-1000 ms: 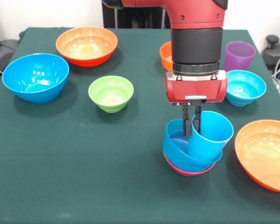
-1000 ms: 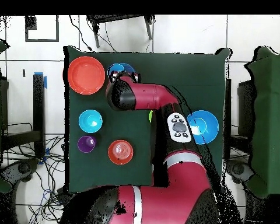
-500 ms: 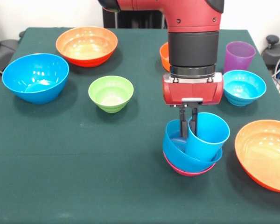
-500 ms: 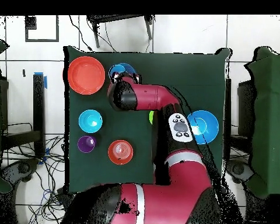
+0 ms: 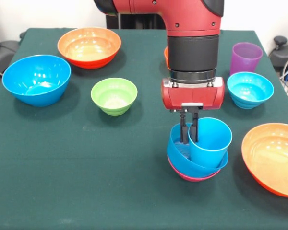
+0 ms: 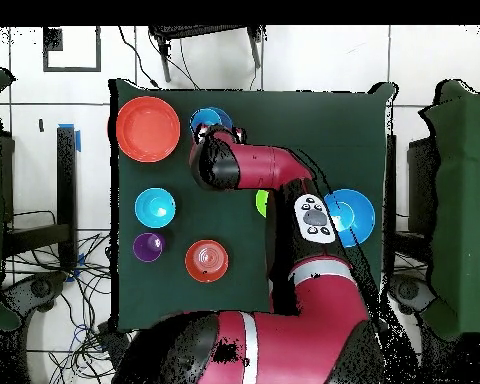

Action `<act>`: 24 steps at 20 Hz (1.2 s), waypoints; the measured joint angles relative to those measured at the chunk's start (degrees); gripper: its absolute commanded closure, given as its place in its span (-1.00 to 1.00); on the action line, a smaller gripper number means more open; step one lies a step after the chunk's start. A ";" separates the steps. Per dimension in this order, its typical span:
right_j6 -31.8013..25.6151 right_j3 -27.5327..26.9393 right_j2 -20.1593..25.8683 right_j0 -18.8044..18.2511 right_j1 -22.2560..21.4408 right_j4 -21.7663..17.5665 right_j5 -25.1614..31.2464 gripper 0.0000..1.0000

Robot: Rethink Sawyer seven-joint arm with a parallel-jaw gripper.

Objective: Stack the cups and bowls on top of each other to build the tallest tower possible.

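At the table's [image 5: 62,191] near right, you see the gripper [image 5: 188,135] pinching the light blue cup's [image 5: 210,142] rim, 1 finger inside and 1 outside. Note that the cup sits tilted in a blue bowl [image 5: 182,158] nested on a pink bowl [image 5: 192,176]. Behind them, the purple cup [image 5: 246,56] stands beside a cyan bowl [image 5: 250,89].

Open cloth [image 5: 62,158] beside tower [image 5: 197,160]
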 measured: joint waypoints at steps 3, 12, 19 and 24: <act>0.00 0.01 0.02 -0.01 0.00 0.00 0.00 1.00; 0.00 0.01 0.03 -0.01 0.01 0.00 0.00 1.00; 0.00 0.01 0.05 -0.02 0.06 0.00 -0.51 1.00; 0.00 0.01 0.24 -0.04 0.17 0.00 -1.41 1.00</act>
